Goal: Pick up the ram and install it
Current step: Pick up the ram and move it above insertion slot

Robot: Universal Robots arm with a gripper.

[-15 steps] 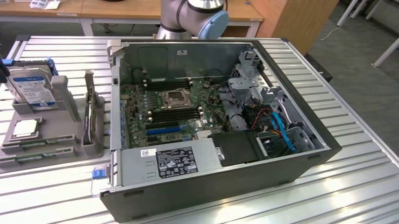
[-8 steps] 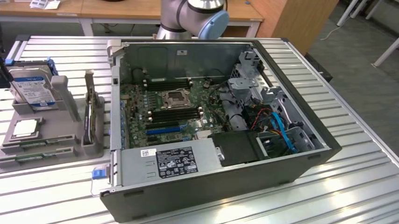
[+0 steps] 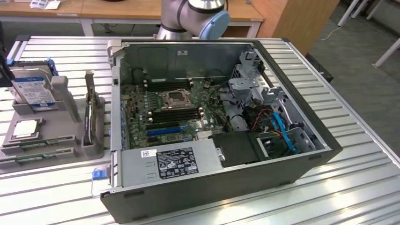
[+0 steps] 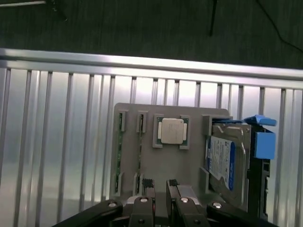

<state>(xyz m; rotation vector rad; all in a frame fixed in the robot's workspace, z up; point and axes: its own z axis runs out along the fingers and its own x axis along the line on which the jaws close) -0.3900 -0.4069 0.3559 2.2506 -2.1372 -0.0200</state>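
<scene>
On the slatted metal worktop (image 3: pixel 356 187), toward the exterior view's left, a grey holder (image 3: pixel 62 93) carries loose computer parts. An open computer case (image 3: pixel 218 192) lies just beside it on the exterior view's right, with its motherboard (image 3: pixel 140 101) facing up.

The ram (image 4: pixel 139 151), a thin green stick, sits in a narrow groove of the holder. A second stick (image 4: pixel 119 151) lies in the neighbouring groove, parallel to it and not touching. A square silver processor (image 4: pixel 171 131) rests in its own pocket just beside the ram, on the side away from the second stick. A blue-labelled hard drive (image 4: pixel 221 161) stands in a bracket past the processor.

The fingers (image 4: pixel 148 183) stand apart with nothing between them. In the wrist view they hang over the holder's edge, near one end of the ram's groove. They do not touch the holder. Both sticks are seated in the holder, well apart from the case, so the ram is not yet picked up.

The arm (image 3: pixel 200 16) rises behind the case at the far side of the worktop.
</scene>
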